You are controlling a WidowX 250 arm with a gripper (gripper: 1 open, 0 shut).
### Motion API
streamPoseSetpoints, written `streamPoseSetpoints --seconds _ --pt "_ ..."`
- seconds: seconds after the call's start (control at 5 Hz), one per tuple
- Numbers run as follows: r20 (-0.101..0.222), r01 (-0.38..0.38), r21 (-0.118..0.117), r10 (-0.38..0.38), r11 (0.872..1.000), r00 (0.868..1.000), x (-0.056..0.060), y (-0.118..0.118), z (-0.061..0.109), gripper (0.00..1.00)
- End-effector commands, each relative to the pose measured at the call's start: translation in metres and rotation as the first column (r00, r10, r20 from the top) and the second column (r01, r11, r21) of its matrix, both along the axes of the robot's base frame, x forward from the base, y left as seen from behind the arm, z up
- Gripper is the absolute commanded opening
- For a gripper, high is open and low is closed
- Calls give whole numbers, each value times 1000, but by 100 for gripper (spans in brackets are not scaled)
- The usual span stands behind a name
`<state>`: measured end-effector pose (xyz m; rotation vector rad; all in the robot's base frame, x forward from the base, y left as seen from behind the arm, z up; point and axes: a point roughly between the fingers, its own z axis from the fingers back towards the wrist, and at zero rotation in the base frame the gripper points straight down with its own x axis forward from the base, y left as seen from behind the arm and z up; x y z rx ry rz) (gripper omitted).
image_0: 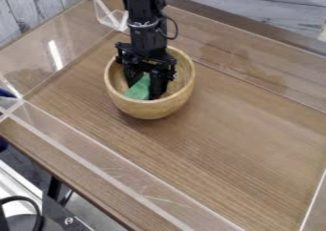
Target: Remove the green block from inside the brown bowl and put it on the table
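reaching down into the brown bowl [185, 94], my claw [144, 74] is closed, its tips right at the green block [137, 88]; whether i pinch it, i cannot tell. the block lies inside, within the thick rim. around the bowl spreads the table [216, 154], bare wood toward the near side, with a clear wall [109, 173] edging it.

Black arm reaching downward, fingers [140, 73] lowest — closed together, apparently, partly hidden.
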<state>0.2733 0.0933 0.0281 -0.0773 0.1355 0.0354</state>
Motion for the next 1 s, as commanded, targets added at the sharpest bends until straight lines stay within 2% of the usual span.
streamPoseSetpoints --seconds 0.0,0.8 --pt "44 -15 18 14 1000 999 3 4 15 0" --pt "69 -17 22 16 1000 997 5 1 29 0"
